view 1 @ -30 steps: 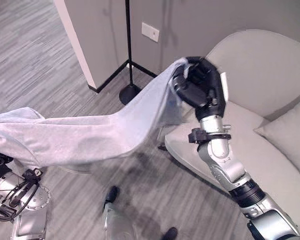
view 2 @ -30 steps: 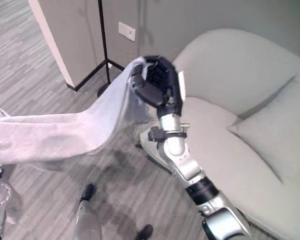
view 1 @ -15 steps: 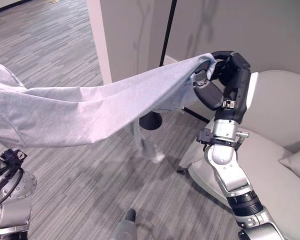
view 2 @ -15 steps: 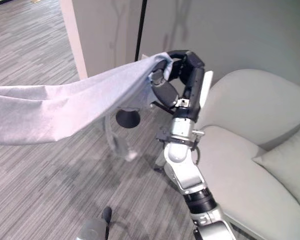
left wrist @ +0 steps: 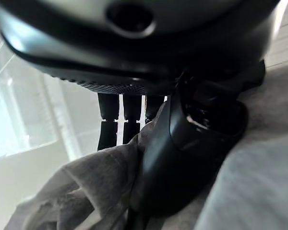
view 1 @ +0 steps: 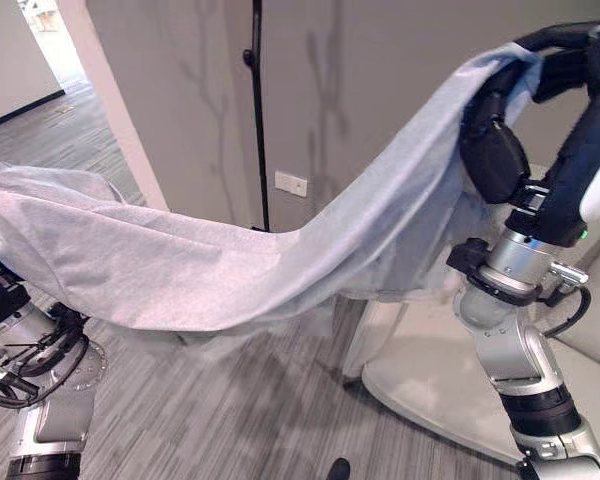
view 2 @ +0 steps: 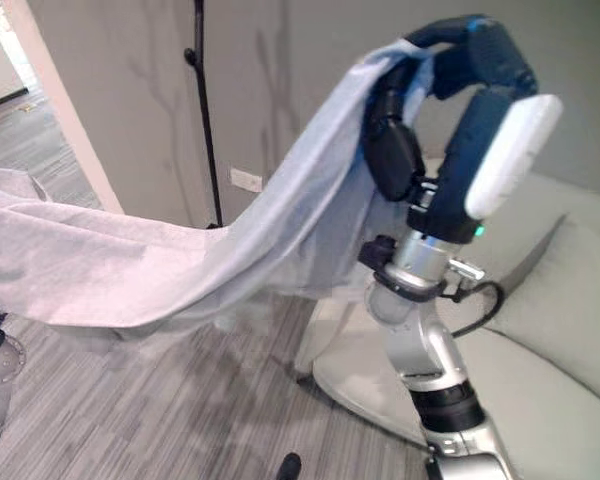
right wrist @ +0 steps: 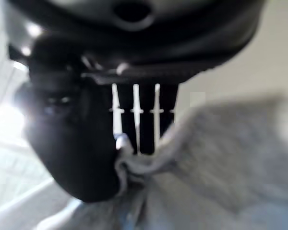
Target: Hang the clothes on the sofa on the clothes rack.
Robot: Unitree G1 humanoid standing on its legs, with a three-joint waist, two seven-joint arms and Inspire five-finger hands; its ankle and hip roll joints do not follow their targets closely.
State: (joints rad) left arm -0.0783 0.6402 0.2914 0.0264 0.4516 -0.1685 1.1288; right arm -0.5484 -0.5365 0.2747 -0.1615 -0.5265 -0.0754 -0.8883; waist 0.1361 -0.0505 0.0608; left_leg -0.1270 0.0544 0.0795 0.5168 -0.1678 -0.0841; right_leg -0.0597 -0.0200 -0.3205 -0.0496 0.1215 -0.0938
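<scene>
Left eye view: a pale grey garment (view 1: 280, 260) hangs in the air, stretched between the two robot hands in front of a grey wall (view 1: 380, 100).

Garment, look: light grey, soft knit cloth, plain, with no pattern that can be made out. It runs as one long band from the lower left up to the upper right, sagging in the middle. Loose folds and a hem droop below the band near the right arm.

Garment, place: clear of the floor and off the sofa (view 1: 430, 370), held up in the air. Its high end is just in front of the wall, its low end is bunched at the left edge.

Right robot hand (view 1: 500, 140): raised high at the upper right, fingers curled round the top end of the cloth. In the right wrist view a fold is pinched between the thumb (right wrist: 77, 143) and the fingers (right wrist: 144, 115).

Left robot hand (left wrist: 182, 158): in the left wrist view its thumb and fingers (left wrist: 129, 115) clamp a crumpled bunch of the cloth. In the eye views this end lies under the fabric at the left edge.

Clothes rack (view 1: 257, 110): a thin black pole stands upright against the wall, behind the sagging middle of the garment.

Sofa: pale, rounded seat at the lower right, beside and behind the right arm.

Floor (view 1: 230, 420): grey wood-look planks under the garment.
</scene>
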